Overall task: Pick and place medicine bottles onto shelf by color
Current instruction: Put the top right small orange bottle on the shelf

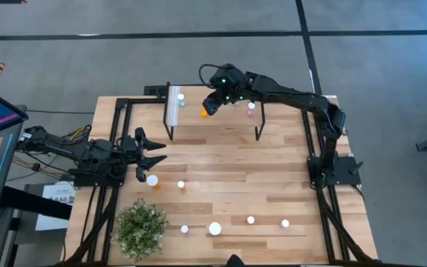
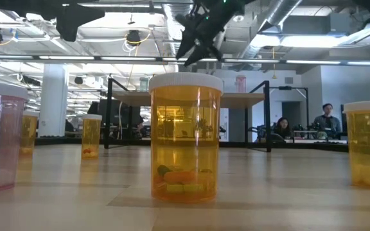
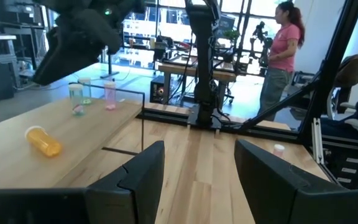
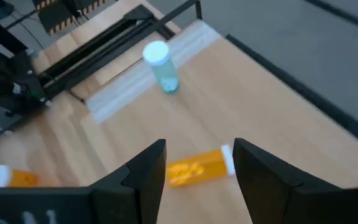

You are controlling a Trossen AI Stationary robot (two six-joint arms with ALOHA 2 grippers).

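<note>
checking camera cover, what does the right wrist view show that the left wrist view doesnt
Only the right wrist view: the right claw, open, above the fallen orange bottle, a second orange bottle down on the table, and the shelf's white strip.

Only the left wrist view: the left claw, open and empty, a pink bottle upright on the shelf, and a person in the room behind.

Both: the shelf and the orange bottle on its side.

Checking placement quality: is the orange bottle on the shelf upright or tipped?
Tipped: the orange bottle lies on its side on the shelf, cap sideways.
</note>
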